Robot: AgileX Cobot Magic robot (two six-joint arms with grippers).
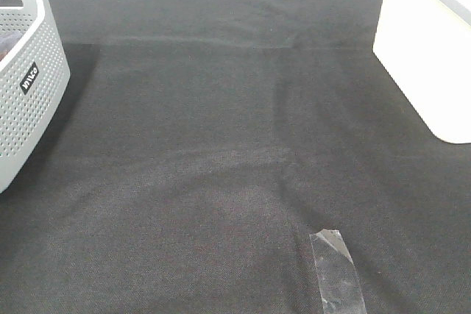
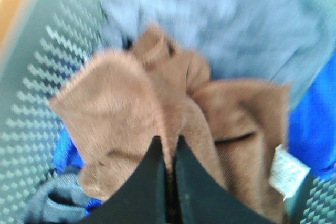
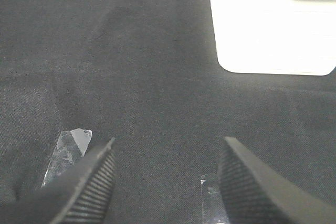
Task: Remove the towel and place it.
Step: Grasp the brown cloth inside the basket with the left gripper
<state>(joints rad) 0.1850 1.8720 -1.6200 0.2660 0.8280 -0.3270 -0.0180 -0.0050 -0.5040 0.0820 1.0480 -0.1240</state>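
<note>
Pinching a raised fold of the towel (image 2: 105, 108), the left gripper (image 2: 169, 141) shows its jaws almost together, with brown pile caught between them. The towel sits bunched inside the basket (image 1: 29, 93), at 9 to 10 o'clock on the counter (image 1: 221, 145) in the high view. From up there the towel itself cannot be made out. It lies on top of a grey-blue cloth (image 2: 226, 19) and a blue cloth (image 2: 315, 124). A white tag (image 2: 287, 171) shows at one edge.

Handling, as judged: soft, light, limp pile. It will drape and trail, and may drag its neighbours along. Neither fragile nor slippery. A fold gives a thick bite; a stitched corner near the tag would suit spreading it out.

Orientation: crumpled, no long axis readable. The pinched ridge runs straight away from the jaws.

Right gripper (image 3: 169, 148) hangs over the black cloth (image 3: 157, 51), jaws half open and empty, beside a tape strip (image 3: 68, 148).
</note>
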